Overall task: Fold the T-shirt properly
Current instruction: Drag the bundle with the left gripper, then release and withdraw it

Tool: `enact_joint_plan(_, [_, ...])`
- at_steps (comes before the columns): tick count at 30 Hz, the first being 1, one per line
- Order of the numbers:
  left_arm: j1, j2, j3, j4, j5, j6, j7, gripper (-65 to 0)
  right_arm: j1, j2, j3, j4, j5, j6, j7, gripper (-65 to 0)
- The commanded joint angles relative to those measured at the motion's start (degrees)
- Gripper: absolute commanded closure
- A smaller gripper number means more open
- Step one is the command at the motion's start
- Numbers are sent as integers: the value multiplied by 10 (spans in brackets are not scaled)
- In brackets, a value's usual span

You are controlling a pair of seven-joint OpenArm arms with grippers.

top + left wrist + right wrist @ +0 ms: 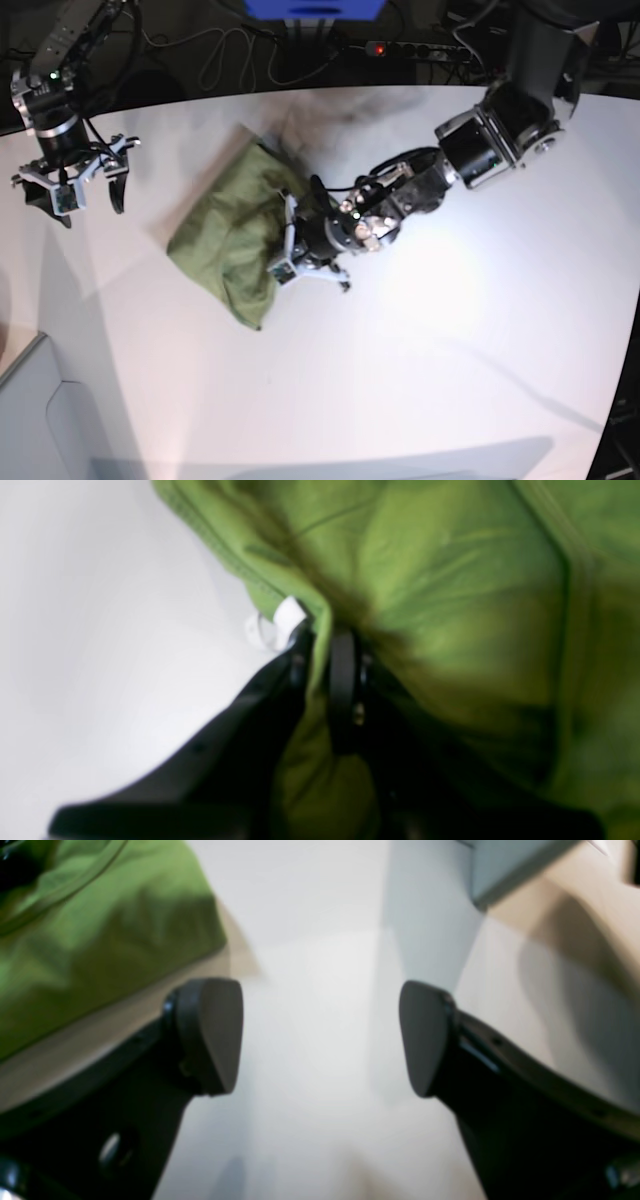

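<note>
The T-shirt (235,240) lies bunched in a rumpled green heap on the white desk (450,340), and the left pincer (290,245) is right at its edge, on the side of the heap that faces the arm reaching in from the far corner of the desk. In the left wrist view the left pincer (320,645) is drawn narrow, its two dark jaws nearly together with a fold of the green cloth pinched between them. A stitched hem runs up and away from the jaws, and a small white tag (287,617) sticks out of the cloth just beside the tip of one jaw. Beyond the jaws the fabric fills most of that view in soft creases; to the other side lies bare desk.

The right pincer (70,180) hangs well apart from the T-shirt, above the desk near its edge. In the right wrist view its jaws stand wide with nothing between them (320,1037), only the pale desk surface below. A corner of the green cloth (100,935) shows off to one side of one jaw, not touching it.
</note>
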Motion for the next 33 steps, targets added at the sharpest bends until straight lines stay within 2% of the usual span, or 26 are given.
enact_joint_plan(1, [-11,-2,31,-4,-3,-50,30,0,2,2,8,11,9,13,14,-464])
enact_joint_plan(3, [-30,-2,66,-14,-3,-111,11,0,0,-7,18,11,9,13,14,-464])
enact_joint_plan(5, [-45,10,89,-33,-2,-155,-4,0,-10,-18,26,11,9,13,14,-464])
enact_joint_plan(8, [-53,27,95,-65,43,-184,-13,0,-19,-21,28,11,9,13,14,-464])
enact_joint_plan(12, [-53,52,94,-95,149,-184,-19,0,-37,-36,27,15,9,13,14,-464])
enact_joint_plan(13, [-53,56,94,-101,165,-184,-19,-23,-39,-40,27,15,9,13,16,-464])
enact_joint_plan(16, [-53,60,94,-97,189,-184,-18,-129,-41,-51,27,20,9,13,14,-464])
enact_joint_plan(20, [-55,57,93,-85,198,-184,-19,-325,-42,-61,27,29,9,13,14,-464])
enact_joint_plan(23, [-58,47,56,-46,217,-184,-14,-422,-51,-61,26,32,9,13,14,-464])
enact_joint_plan(26, [-58,32,16,-3,239,-184,-14,-451,-54,-62,25,32,9,13,14,-464])
enact_joint_plan(33, [-26,-12,-115,100,241,-184,-13,-454,-62,-70,24,39,9,13,14,-464])
